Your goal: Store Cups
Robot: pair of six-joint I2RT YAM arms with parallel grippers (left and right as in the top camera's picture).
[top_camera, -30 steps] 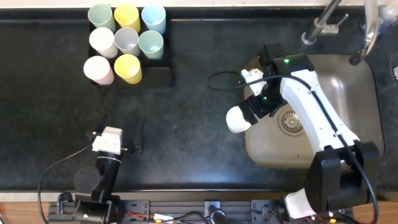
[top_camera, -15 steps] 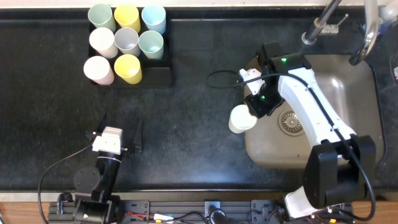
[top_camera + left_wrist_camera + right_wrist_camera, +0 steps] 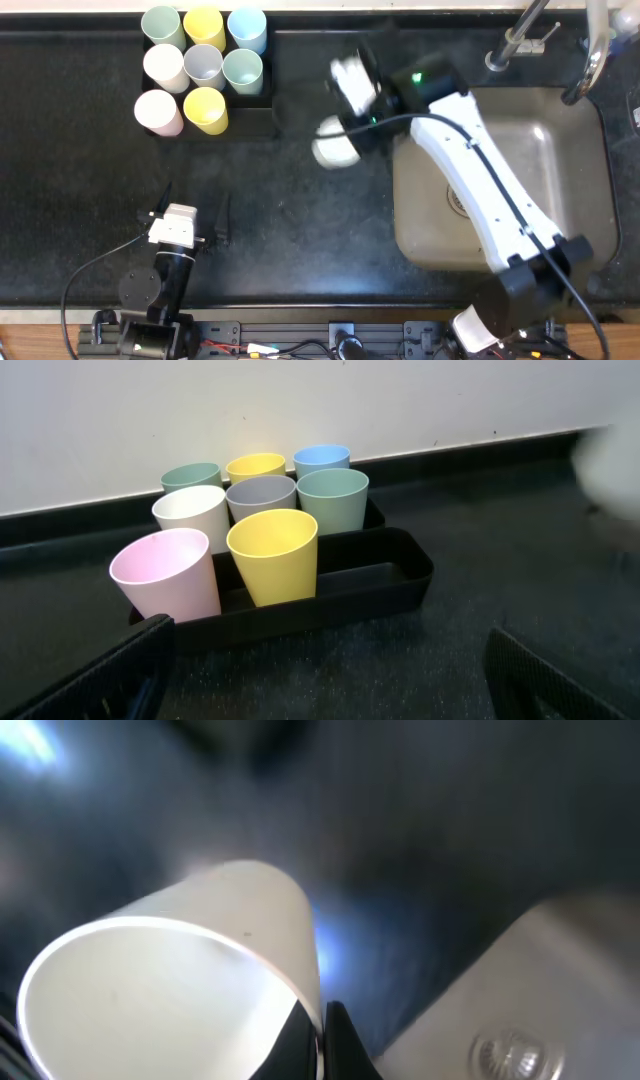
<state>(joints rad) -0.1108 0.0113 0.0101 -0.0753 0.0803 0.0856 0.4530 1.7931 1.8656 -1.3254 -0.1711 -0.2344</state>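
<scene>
My right gripper (image 3: 352,128) is shut on the rim of a white cup (image 3: 335,147), which hangs over the dark counter left of the sink. The same white cup (image 3: 180,980) is close up in the right wrist view, its rim pinched between my right fingers (image 3: 318,1038). A black tray (image 3: 262,119) at the back left holds several pastel cups (image 3: 205,110); its right front slot (image 3: 385,565) is empty. My left gripper (image 3: 192,212) stands open near the front left, facing the black tray (image 3: 400,585) from a distance, with nothing between its fingers.
A steel sink (image 3: 580,140) with a faucet (image 3: 520,35) takes up the right side. A black cable (image 3: 350,125) loops near the right wrist. The dark counter (image 3: 300,230) between tray and sink is open room.
My right arm has swung left and toward the back, carrying the white cup from the sink's left edge out over the counter. The left arm has not moved.
</scene>
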